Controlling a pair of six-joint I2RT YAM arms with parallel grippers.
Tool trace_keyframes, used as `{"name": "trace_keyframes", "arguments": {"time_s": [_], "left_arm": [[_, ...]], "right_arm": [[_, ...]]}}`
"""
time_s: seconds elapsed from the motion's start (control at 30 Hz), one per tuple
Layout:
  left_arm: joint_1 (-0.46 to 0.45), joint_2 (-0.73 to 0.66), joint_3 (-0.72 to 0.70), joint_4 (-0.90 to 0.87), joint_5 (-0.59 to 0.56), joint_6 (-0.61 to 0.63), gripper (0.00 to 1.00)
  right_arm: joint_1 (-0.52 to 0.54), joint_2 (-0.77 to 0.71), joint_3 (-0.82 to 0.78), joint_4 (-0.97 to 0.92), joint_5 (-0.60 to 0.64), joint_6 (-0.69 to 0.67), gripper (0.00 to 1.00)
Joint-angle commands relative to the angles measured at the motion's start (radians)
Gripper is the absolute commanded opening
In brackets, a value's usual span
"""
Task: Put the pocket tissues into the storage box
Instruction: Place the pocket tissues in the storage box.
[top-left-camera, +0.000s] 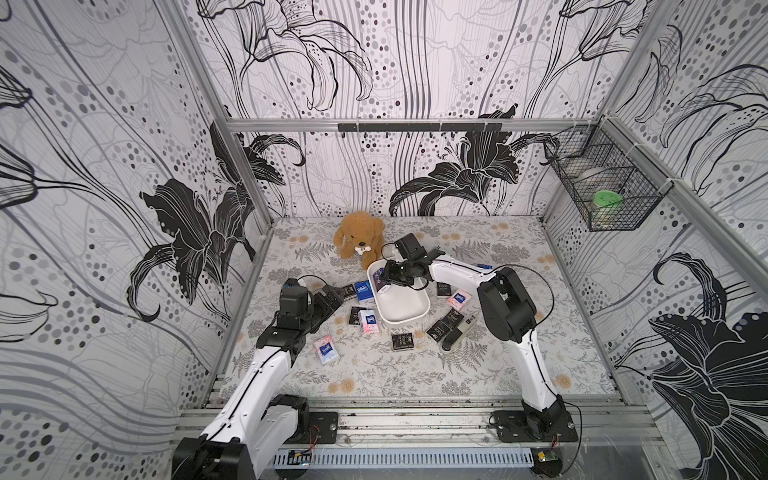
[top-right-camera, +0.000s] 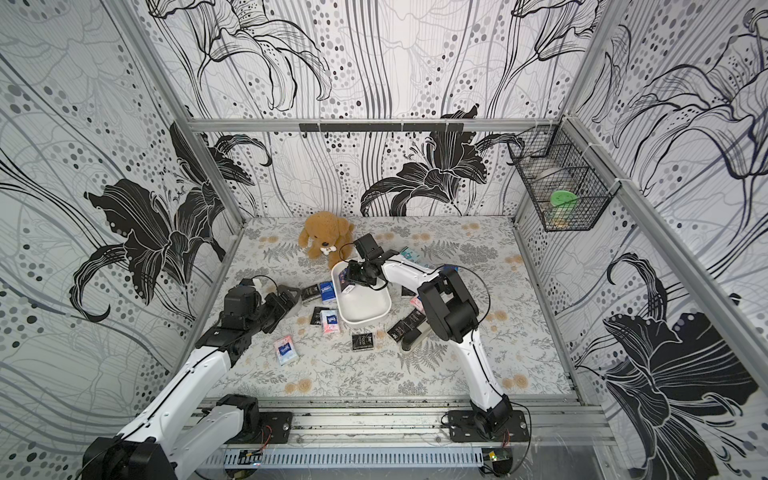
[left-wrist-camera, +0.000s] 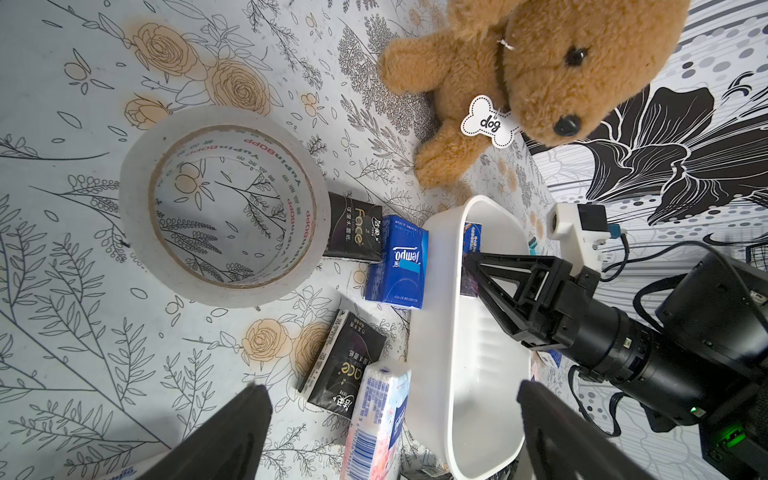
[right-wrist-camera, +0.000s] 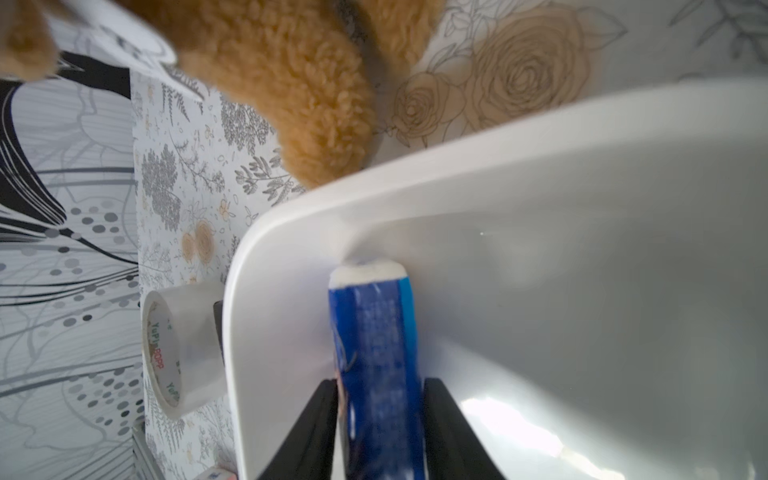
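Observation:
The white storage box (top-left-camera: 409, 322) lies mid-table. My right gripper (right-wrist-camera: 380, 380) reaches into its far end. Its jaws stand slightly parted on either side of a dark blue pocket tissue packet (right-wrist-camera: 374, 332). That packet stands on edge against the box wall (left-wrist-camera: 436, 332) and looks blurred. My left gripper (left-wrist-camera: 392, 386) hovers wide open and empty left of the box, above a pink-white packet (left-wrist-camera: 382, 415) and a black one (left-wrist-camera: 345, 361). More pocket tissues lie around the box: a black (top-left-camera: 349, 292) and a blue (top-left-camera: 363, 288) one on the left, and pink (top-left-camera: 326, 350) and black (top-left-camera: 402, 341) ones in front.
A brown plush dog (top-left-camera: 359, 235) sits just behind the box. A clear tape roll (left-wrist-camera: 220, 203) lies beside the left packets. A black-and-silver stapler (top-left-camera: 457, 338) lies right of the box among black packets (top-left-camera: 444, 326). A black wire basket (top-left-camera: 602, 187) hangs on the right wall.

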Motion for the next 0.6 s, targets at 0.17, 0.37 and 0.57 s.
{"name": "trace_keyframes", "arguments": {"time_s": [0.17,0.37,0.57], "left_arm": [[-0.005,-0.02,0.034,-0.014,0.006,0.015,0.97],[-0.005,-0.015,0.038,-0.014,0.006,0.013,0.97],[-0.004,0.005,0.038,0.009,0.019,0.002,0.97]], "right_arm": [[-0.001,0.042,0.07,-0.09,0.042,-0.028,0.52],[0.0,0.032,0.129,-0.162,0.107,-0.091,0.69],[-0.001,-0.07,0.119,-0.188,0.163,-0.138,0.74]]}}
